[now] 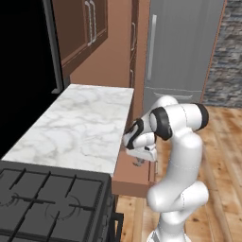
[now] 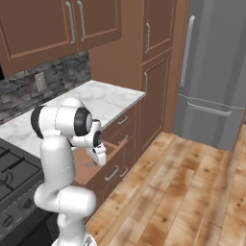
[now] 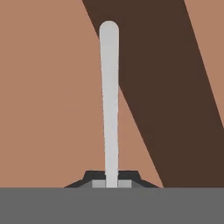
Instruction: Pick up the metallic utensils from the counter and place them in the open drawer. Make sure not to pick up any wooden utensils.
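We see gripper (image 3: 112, 183) jaws clamped tight on thin silver fork (image 3: 109, 100), handle pointing away, held over open drawer (image 1: 130, 177) interior.

Grey fridge (image 1: 182, 47) (image 2: 216, 72) stands tall on the wood plank floor (image 1: 222, 142) (image 2: 192, 192), long vertical handle on its front. Tall brown pantry cabinet (image 2: 156, 72) touching fridge on its side, two doors stacked. Brown upper cabinets (image 2: 57, 24) (image 1: 82, 28) further from fridge, past the pantry, silver bar handles. Grey stone backsplash (image 2: 38, 81) below those uppers, with a wall outlet (image 2: 41, 81). Black stove top (image 1: 47, 203) (image 2: 12, 178) farthest from fridge, dark grates. Stone wall (image 1: 227, 52) on fridge's other side.
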You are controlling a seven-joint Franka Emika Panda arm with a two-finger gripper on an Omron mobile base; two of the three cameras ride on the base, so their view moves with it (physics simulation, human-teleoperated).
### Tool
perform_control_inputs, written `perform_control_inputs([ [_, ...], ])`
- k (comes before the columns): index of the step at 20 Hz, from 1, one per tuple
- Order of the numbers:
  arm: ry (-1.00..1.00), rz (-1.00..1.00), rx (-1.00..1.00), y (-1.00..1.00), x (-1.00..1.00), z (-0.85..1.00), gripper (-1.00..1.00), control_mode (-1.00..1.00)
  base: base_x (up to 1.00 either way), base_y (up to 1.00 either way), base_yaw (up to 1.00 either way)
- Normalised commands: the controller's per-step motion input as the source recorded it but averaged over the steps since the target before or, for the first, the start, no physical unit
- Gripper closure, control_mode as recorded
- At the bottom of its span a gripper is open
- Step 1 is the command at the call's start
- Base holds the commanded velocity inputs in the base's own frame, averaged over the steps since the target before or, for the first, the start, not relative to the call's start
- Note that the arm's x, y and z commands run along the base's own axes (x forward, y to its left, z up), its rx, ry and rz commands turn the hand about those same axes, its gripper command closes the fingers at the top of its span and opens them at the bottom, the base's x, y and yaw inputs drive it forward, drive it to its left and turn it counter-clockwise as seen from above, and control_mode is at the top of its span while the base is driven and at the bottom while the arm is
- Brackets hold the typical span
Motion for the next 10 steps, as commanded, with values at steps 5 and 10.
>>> perform_control_inputs([
  [5,0.01,0.0,0.0,-0.99,0.0,-0.52,1.0,-1.0,0.0,0.0,0.0],
  [10,0.0,0.0,0.0,-0.98,0.0,-0.4,1.0,-1.0,0.0,0.0,0.0],
])
